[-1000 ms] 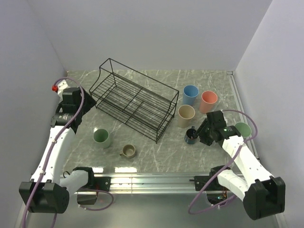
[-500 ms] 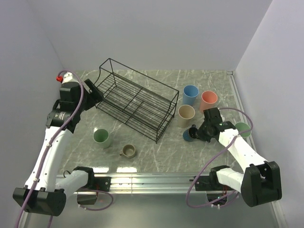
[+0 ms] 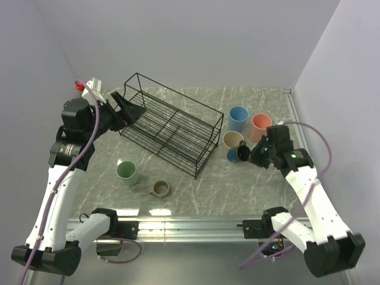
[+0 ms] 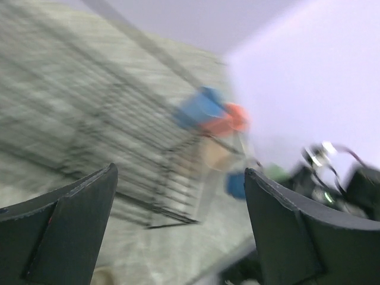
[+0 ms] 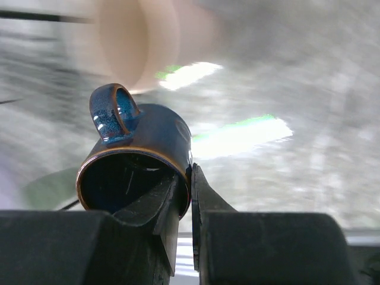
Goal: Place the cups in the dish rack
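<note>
My right gripper (image 3: 252, 153) is shut on the rim of the dark navy mug (image 3: 239, 154), one finger inside it, and holds it off the table beside the beige cup (image 3: 231, 141). In the right wrist view the navy mug (image 5: 138, 155) lies sideways in my right gripper (image 5: 189, 189). My left gripper (image 3: 132, 108) is open and empty, raised at the left end of the black wire dish rack (image 3: 169, 123). The blue cup (image 3: 238, 117) and salmon-pink cup (image 3: 260, 126) stand right of the rack. A pale-green tumbler (image 3: 127, 172) and the tan handled mug (image 3: 160, 189) stand in front of it.
White walls close in the table on three sides. A metal rail (image 3: 190, 224) runs along the near edge. The left wrist view is blurred and shows the rack (image 4: 119, 136) and the cups (image 4: 211, 116) beyond it between my open fingers.
My right gripper has lifted the navy mug off the table and carried it up and left towards the beige cup. My left arm has risen and swung to the rack's left end.
</note>
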Available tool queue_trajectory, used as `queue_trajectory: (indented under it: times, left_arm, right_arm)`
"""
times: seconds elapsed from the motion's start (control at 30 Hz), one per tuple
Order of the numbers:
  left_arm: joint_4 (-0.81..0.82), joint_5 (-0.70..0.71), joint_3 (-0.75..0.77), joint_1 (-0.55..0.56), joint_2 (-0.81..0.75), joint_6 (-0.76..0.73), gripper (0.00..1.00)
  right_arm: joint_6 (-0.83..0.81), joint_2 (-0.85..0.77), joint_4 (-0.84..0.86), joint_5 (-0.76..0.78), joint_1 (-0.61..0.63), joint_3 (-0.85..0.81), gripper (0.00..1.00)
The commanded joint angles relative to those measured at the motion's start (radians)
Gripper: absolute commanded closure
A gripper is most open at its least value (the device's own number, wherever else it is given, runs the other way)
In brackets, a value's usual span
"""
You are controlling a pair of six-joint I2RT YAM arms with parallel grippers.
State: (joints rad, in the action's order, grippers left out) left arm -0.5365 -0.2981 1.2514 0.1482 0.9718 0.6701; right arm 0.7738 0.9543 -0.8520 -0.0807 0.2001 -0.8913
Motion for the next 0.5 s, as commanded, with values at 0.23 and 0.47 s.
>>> queue_trajectory:
  times: [0.23, 0.47]
  left_arm:
    - [0.852, -0.61, -0.202, 0.053, 0.008, 0.522, 0.06]
    - [1.073, -0.546, -0.253, 0.181, 0.085, 0.725, 0.06]
  right_arm:
    - [0.39, -0.175, 0.55, -0.566, -0.002, -0.097, 1.0]
    - [0.554, -0.126, 0.85, -0.631, 0.012, -0.064, 1.0]
